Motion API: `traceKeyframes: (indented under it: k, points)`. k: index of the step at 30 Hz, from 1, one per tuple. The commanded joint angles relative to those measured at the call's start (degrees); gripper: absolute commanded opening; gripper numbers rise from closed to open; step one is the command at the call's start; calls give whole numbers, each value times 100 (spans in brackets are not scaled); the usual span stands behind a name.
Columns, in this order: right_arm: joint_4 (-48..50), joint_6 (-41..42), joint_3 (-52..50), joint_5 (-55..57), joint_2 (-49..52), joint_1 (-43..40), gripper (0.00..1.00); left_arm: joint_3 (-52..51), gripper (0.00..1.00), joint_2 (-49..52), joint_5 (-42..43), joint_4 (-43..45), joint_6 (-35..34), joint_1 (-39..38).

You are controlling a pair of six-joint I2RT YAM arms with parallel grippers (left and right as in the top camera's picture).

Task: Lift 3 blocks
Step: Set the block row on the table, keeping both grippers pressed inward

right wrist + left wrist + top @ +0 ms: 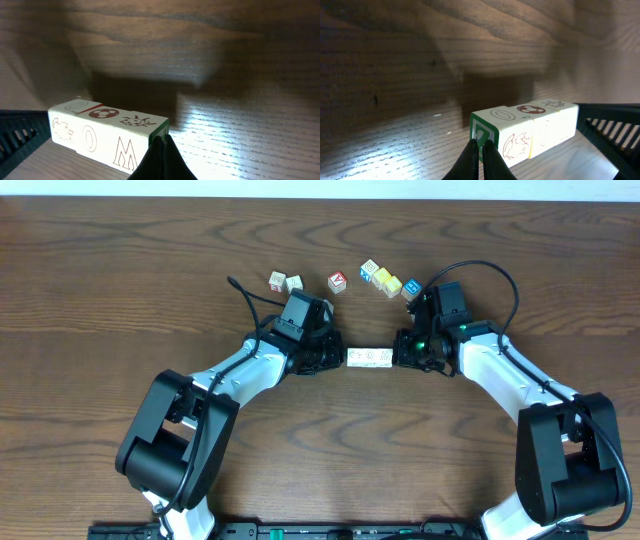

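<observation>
Pressing the three blocks (369, 358) end to end mid-table (120, 260), the left gripper (480, 152) and right gripper (160, 150), both fully closed, need equal inward push and a matched rise.

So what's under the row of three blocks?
Only the wood table and the row's shadow show below the blocks; their undersides and any contact with the table are hidden.

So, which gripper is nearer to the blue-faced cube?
Right. The right gripper touches the block row's end closest to the blue-faced cube; the left gripper touches the row's opposite end.
</observation>
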Motion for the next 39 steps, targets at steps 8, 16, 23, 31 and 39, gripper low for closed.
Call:
traceKeyframes:
  k: [8,16,23,31,39]
  points:
    - [133,181,-20,-772,133,356,1,52,7,-26,522,127,-7,-232]
    - [328,227,-20,-922,426,356,1,52,7,-26,479,120,13,-232]
    - [369,227,-17,-920,426,354,1,52,7,-26,284,66,31,-315]
    - [385,225,-17,-883,426,350,1,52,7,0,116,63,31,-380]
    - [382,223,-17,-876,426,350,1,52,7,319,101,111,7,-380]
